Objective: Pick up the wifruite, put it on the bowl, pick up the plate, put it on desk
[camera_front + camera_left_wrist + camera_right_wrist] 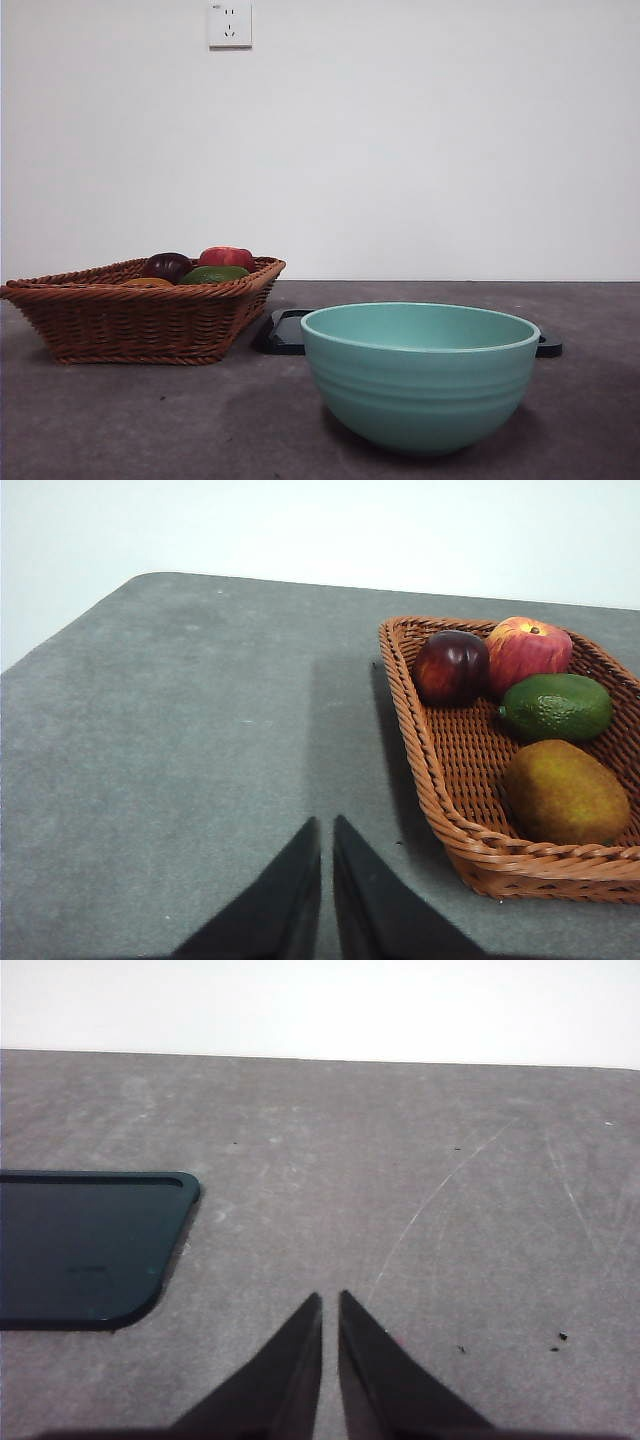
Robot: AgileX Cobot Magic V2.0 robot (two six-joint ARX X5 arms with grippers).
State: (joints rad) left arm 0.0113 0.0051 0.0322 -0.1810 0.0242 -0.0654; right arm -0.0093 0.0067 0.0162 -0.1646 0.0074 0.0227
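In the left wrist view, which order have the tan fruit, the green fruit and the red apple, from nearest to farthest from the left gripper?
From the left gripper:
1. Wifruite, at the basket's near end.
2. Green fruit, behind it.
3. Red apple, at the far end.

From the front view we look level across the dark grey matte desk [150, 420], low and close, facing a white wall. Our left wrist view looks down from above at the brown woven wicker basket [440, 770], which the front view shares [130, 320]. Our right wrist view and the front view share the flat black rounded-corner plate [80, 1245] [285, 332].
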